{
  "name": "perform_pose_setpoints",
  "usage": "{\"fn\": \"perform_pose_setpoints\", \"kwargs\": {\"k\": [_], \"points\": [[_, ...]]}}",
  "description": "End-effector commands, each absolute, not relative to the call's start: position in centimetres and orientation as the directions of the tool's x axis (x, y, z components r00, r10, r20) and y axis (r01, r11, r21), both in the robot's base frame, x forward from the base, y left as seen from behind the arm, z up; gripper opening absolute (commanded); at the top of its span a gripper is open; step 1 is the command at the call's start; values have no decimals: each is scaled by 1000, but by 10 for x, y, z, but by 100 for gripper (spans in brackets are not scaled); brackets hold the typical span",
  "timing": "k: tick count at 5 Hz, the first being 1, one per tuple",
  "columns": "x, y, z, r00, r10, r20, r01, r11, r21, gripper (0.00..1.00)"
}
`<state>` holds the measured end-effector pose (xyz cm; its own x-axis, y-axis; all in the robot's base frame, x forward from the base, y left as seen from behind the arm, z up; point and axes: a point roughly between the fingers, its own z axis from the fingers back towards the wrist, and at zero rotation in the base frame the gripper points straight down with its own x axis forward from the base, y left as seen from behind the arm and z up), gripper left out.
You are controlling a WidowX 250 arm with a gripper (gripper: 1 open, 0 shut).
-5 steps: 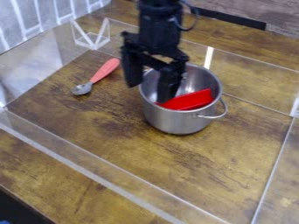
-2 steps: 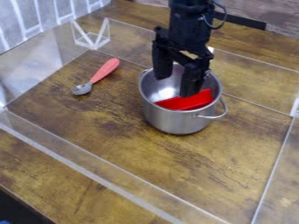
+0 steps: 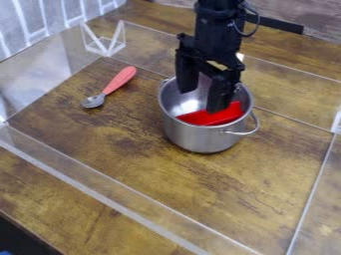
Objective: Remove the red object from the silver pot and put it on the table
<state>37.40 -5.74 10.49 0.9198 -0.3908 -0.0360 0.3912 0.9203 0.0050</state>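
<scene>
The silver pot (image 3: 204, 131) stands on the dark wooden table (image 3: 120, 169), right of centre. Inside it lies the flat red object (image 3: 213, 117), partly covered by the black fingers. My gripper (image 3: 209, 97) points straight down over the pot's back half, open, with its fingers dipped inside the rim. One finger is at the pot's left inner wall, the other (image 3: 221, 92) over the red object. Nothing is clamped between them.
A metal spoon with a pinkish-red handle (image 3: 112, 85) lies left of the pot. Clear acrylic walls (image 3: 160, 214) edge the table. A clear stand (image 3: 104, 38) sits at the back left.
The gripper has moved right and slightly back from the pot's left rim to over its middle, still open. The pot and the red object have kept their place.
</scene>
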Motion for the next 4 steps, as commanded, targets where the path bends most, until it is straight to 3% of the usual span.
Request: {"fn": "perform_pose_setpoints", "kwargs": {"k": [1,4], "points": [[384,-51,123,928,-370,31,370,929,18,100],[388,-45,121,938,-344,42,344,939,11,100]]}}
